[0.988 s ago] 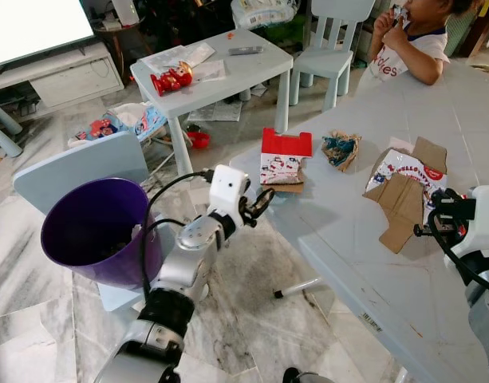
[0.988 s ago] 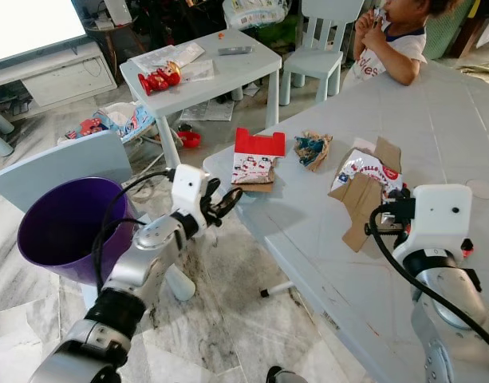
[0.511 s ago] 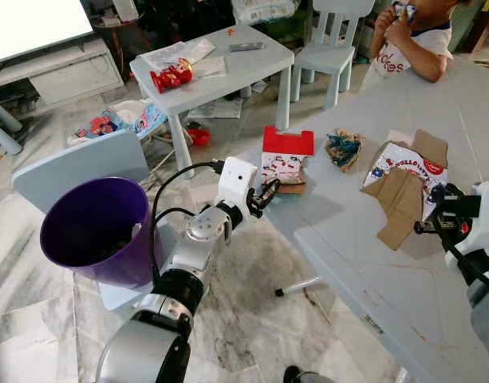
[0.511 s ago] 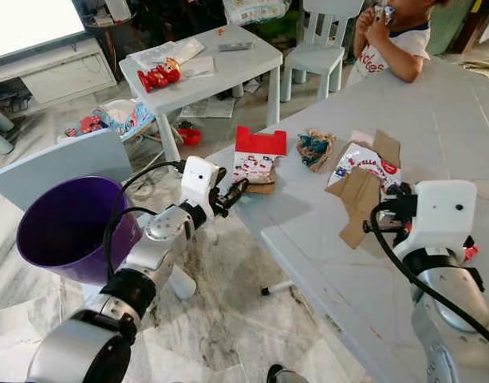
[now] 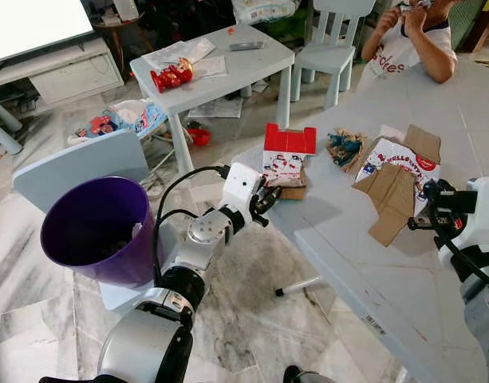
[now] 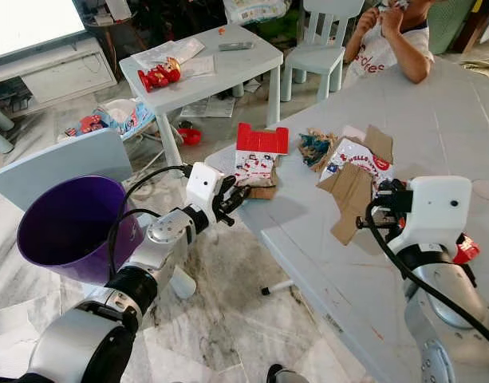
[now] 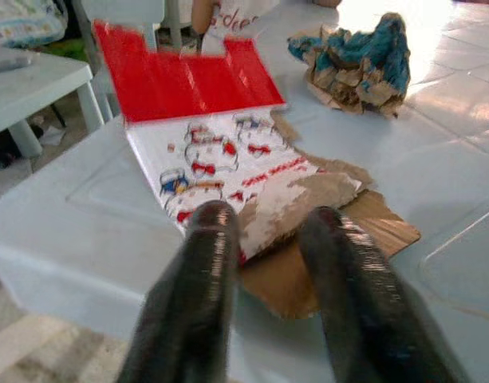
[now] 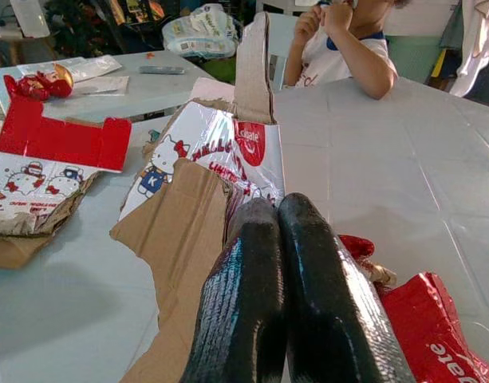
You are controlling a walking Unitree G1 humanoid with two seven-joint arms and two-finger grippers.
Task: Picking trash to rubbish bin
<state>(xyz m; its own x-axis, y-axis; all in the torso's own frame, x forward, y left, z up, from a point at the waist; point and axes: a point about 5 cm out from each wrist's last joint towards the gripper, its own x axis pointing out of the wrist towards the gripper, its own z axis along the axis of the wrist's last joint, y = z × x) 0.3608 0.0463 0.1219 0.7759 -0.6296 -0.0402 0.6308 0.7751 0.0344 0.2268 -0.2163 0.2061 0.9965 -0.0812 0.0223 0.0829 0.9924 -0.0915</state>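
A torn red-and-white carton (image 5: 285,156) lies at the big table's near corner. My left gripper (image 7: 268,239) is open just short of it, with its fingertips (image 7: 214,219) level with the carton's torn brown edge. A crumpled blue-and-brown wrapper (image 5: 344,148) sits to the right of the carton. A flattened cardboard toothpaste box (image 5: 394,177) lies further right. My right gripper (image 8: 278,214) is shut, with nothing seen between its fingers, and points at that box from close by. A red wrapper (image 8: 419,319) lies beside it. The purple bin (image 5: 92,231) stands on a blue chair to my left.
A person (image 5: 416,44) sits at the far side of the big table (image 5: 388,271). A small table (image 5: 220,68) with toys and papers, a chair (image 5: 332,40) and a blue chair back (image 5: 76,163) stand around. Clutter covers the floor behind the bin.
My left gripper has reached forward from beside the table edge up to the red-and-white carton. The right gripper and the cardboard box have shifted slightly left.
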